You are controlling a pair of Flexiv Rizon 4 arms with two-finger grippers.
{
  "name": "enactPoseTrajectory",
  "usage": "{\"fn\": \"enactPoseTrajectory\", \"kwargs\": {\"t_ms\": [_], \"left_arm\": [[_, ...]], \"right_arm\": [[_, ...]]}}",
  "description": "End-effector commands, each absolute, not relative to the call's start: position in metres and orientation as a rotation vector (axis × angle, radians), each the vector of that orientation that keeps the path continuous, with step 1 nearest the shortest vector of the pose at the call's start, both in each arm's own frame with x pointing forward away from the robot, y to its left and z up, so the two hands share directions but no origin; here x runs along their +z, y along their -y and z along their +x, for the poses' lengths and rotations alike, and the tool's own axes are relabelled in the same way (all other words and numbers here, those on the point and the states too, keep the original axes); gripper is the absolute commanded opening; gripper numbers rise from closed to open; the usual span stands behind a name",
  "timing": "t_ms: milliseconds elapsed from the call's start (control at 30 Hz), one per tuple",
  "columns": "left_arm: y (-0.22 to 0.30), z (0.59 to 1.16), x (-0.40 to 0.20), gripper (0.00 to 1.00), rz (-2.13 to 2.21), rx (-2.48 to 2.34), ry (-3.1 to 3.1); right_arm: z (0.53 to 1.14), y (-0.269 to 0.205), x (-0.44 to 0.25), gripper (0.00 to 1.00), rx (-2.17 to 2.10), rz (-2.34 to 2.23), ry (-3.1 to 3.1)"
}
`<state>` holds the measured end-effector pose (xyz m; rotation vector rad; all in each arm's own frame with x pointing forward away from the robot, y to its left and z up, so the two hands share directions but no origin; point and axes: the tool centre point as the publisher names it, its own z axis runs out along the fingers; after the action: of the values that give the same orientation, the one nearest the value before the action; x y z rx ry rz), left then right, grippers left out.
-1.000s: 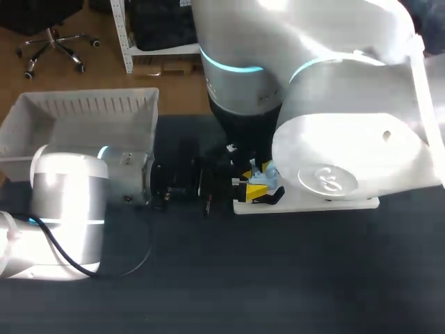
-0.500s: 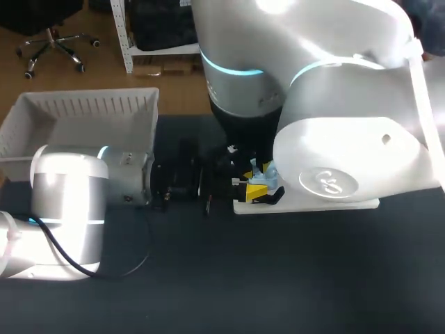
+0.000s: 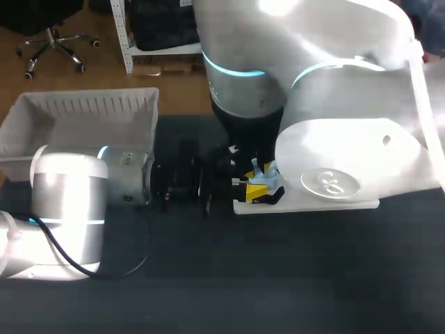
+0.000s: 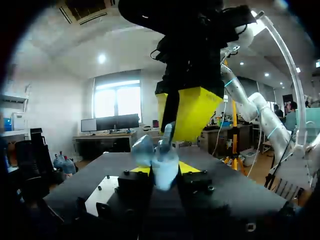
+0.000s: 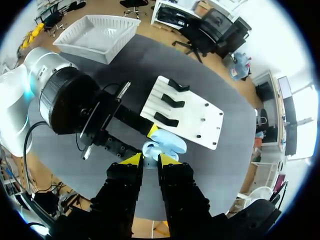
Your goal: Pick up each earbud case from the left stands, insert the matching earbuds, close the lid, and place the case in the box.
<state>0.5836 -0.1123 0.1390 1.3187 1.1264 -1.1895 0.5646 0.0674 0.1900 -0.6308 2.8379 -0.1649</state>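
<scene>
Two grippers are meeting just beside the white stand plate, at its end nearer the box. The left gripper is clamping the pale blue earbud case from both sides, with the lid standing open on the side toward the plate. The right gripper is hanging directly over the case. Its yellow tips are standing almost together and appear to be pinching a small pale blue earbud, though contact on both sides is not fully clear.

The step in hand, as judged, is seating this earbud in its well. It is best done with the left arm holding the case rigid while the right arm is lowering straight along the well's axis. The fingers should be passing clear of the open lid and parting only once the bud is sitting flush. A tilted entry risks jamming the bud or prying the case out of its grip. Lid closing and the carry to the box, which is lying well apart from the plate, are not yet done.
</scene>
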Motion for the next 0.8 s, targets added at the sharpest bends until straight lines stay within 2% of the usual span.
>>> {"fn": "enactPoseTrajectory", "kwargs": {"t_ms": [33, 800], "left_arm": [[0.1128, 0.5813, 0.1381, 0.00, 1.311, -1.180, -1.126], [0.1128, 0.5813, 0.1381, 0.00, 1.311, -1.180, -1.126]], "right_arm": [[0.5652, -0.0658, 0.1879, 0.00, -0.166, -0.623, -2.833], [0.5698, -0.0661, 0.1808, 0.00, -0.161, -0.640, -2.841]]}}
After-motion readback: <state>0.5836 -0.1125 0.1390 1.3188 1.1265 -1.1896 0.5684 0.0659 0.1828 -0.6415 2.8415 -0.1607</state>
